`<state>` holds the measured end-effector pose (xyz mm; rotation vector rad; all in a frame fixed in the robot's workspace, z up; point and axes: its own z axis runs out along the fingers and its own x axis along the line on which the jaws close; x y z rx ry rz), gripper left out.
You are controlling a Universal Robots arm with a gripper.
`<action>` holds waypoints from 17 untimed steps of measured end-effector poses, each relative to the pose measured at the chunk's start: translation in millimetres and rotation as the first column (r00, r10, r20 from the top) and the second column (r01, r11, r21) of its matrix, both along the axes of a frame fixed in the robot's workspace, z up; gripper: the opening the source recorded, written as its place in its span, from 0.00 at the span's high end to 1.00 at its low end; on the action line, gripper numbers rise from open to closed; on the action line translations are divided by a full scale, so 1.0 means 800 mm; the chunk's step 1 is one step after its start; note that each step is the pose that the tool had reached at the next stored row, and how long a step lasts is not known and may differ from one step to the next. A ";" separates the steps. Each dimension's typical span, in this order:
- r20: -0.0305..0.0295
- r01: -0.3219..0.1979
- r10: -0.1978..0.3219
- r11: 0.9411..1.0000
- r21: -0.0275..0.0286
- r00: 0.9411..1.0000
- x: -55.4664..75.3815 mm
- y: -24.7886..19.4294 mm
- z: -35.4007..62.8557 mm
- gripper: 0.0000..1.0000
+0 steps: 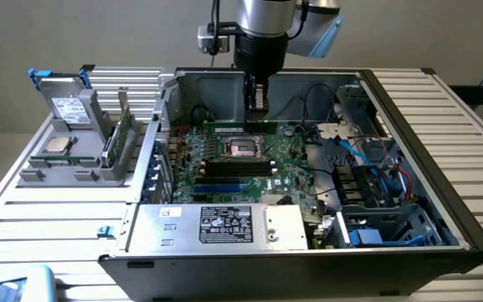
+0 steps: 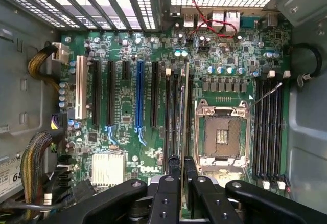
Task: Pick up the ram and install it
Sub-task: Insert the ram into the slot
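Note:
The ram (image 1: 224,126) is a long green stick, held level inside the open computer case just beyond the processor socket (image 1: 246,147). My gripper (image 1: 258,108) reaches straight down and is shut on the ram's upper edge. In the wrist view the ram (image 2: 185,111) shows edge-on as a thin strip running out from between my fingertips (image 2: 181,170). There it lies along the black memory slots (image 2: 171,116) beside the socket (image 2: 223,134). Whether it touches a slot I cannot tell.
The green motherboard (image 1: 224,182) fills the case floor, with more memory slots (image 1: 237,167) on the socket's near side. Cables (image 1: 342,157) and a drive cage (image 1: 384,229) crowd the exterior view's right. A grey holder (image 1: 73,167) outside the case carries a processor chip (image 1: 57,145) and another green board (image 1: 122,135).

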<state>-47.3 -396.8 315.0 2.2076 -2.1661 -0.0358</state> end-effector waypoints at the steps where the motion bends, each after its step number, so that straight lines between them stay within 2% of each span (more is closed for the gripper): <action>1: 0.000 0.000 0.000 1.000 0.000 1.000 0.000 0.0000 0.000 0.85; 11: 0.000 0.000 0.000 1.000 0.000 1.000 0.000 0.0000 -0.002 0.85; 17: 0.000 0.000 0.000 1.000 0.000 1.000 0.000 -0.0021 -0.008 0.85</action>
